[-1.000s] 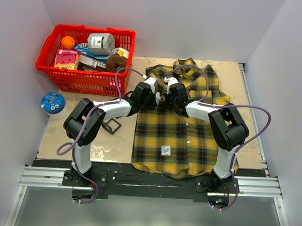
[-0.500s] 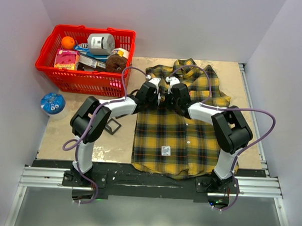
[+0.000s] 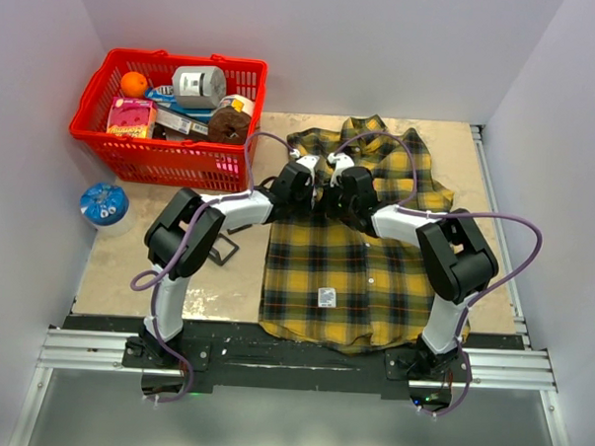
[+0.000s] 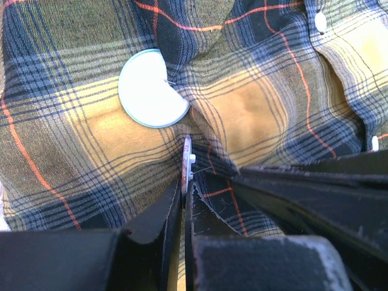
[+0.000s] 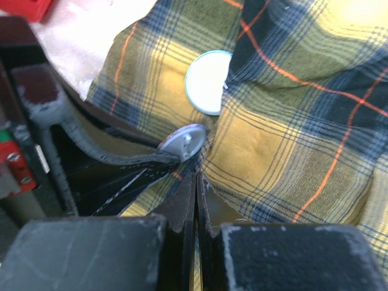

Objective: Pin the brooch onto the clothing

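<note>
Brooch (image 4: 187, 161) is just a sliver in your left wrist view, clamped in the left gripper (image 4: 184, 189); right wrist shows its silver face. The right gripper (image 5: 195, 177) is closed.

Both arms reach forward from their bases, elbows bent outward and forearms angled inward, wrists nearly meeting. The left gripper (image 4: 185, 182) pinches a brooch (image 5: 185, 142). The right gripper (image 5: 195, 180) is closed, its tips beside the left's.
</note>
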Controlling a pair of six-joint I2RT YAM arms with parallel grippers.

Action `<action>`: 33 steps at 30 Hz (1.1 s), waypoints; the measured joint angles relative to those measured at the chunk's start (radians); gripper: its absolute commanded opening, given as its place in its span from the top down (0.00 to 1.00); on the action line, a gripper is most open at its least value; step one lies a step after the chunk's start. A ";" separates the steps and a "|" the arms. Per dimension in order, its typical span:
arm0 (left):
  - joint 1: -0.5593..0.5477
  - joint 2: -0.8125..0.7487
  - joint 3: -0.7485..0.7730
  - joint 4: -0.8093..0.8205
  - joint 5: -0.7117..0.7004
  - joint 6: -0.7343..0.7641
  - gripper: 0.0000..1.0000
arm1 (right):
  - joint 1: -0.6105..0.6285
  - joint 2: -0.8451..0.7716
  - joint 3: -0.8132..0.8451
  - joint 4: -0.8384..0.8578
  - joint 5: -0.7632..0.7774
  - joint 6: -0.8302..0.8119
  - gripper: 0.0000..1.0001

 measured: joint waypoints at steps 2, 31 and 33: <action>0.000 0.003 0.006 -0.005 0.000 0.002 1.00 | 0.000 0.000 -0.003 0.003 -0.013 0.002 1.00; 0.006 -0.018 -0.100 0.163 0.058 -0.014 1.00 | -0.006 0.092 0.028 0.002 -0.095 -0.002 1.00; 0.008 -0.031 -0.134 0.199 0.073 -0.026 1.00 | -0.006 0.092 0.028 0.002 -0.095 -0.002 1.00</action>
